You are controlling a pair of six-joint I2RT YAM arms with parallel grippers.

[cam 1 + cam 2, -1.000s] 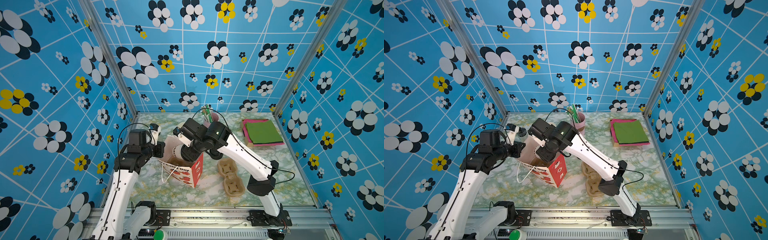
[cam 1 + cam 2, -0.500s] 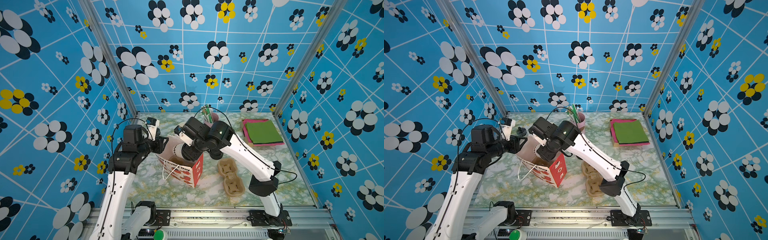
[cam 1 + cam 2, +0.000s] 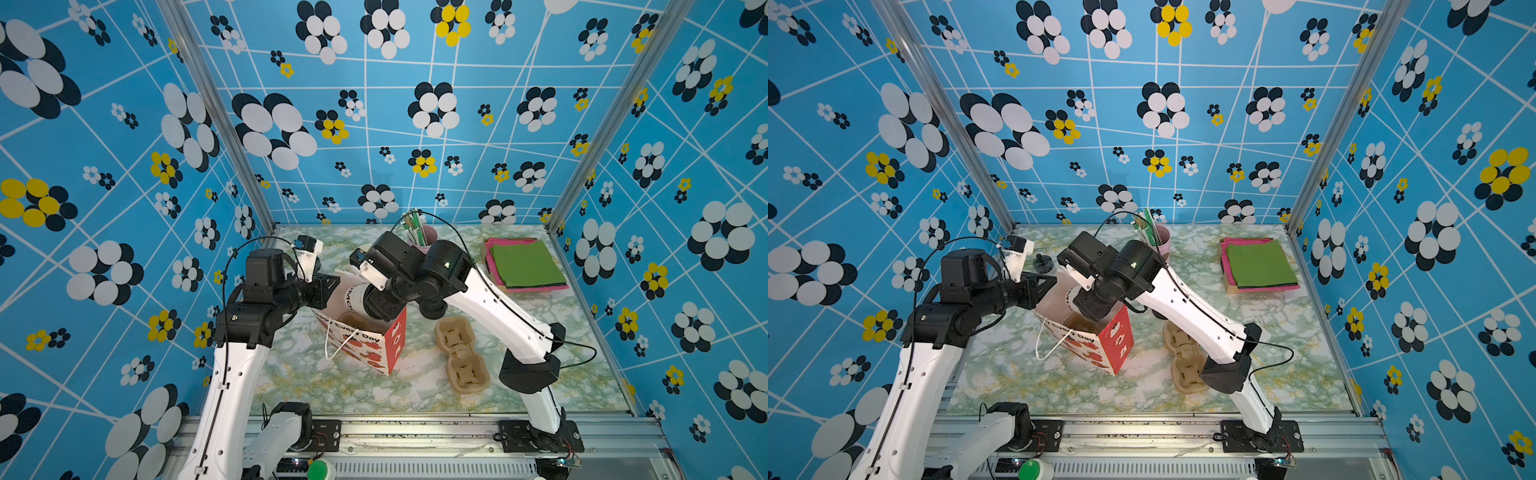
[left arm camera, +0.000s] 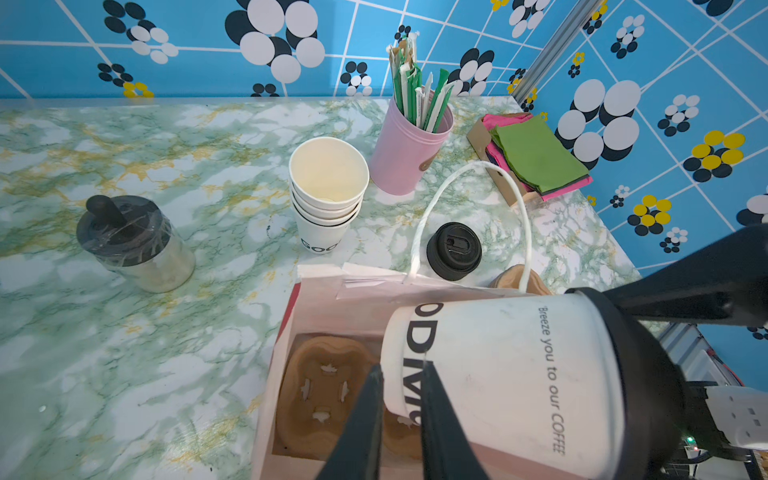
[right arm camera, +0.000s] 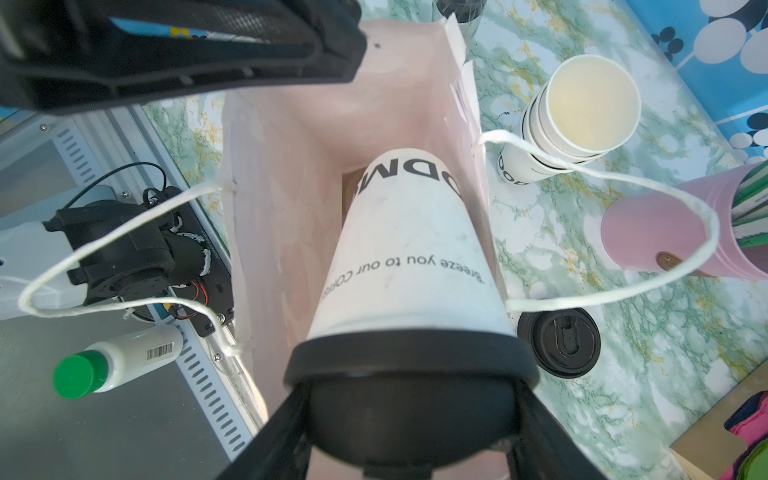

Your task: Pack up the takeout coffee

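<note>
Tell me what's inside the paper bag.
A brown cup carrier lies on the bag's bottom. The lidded coffee cup, held by the right gripper, reaches into its mouth and covers part of the carrier.

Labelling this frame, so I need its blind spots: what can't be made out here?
- Whether the takeout coffee touches the carrier in the bag: right wrist view, the cup's own body hides its base.
- The lid: both top views, the right arm hides it.
- Whether the left gripper pinches anything: left wrist view, its jaws overlap the cup.
</note>
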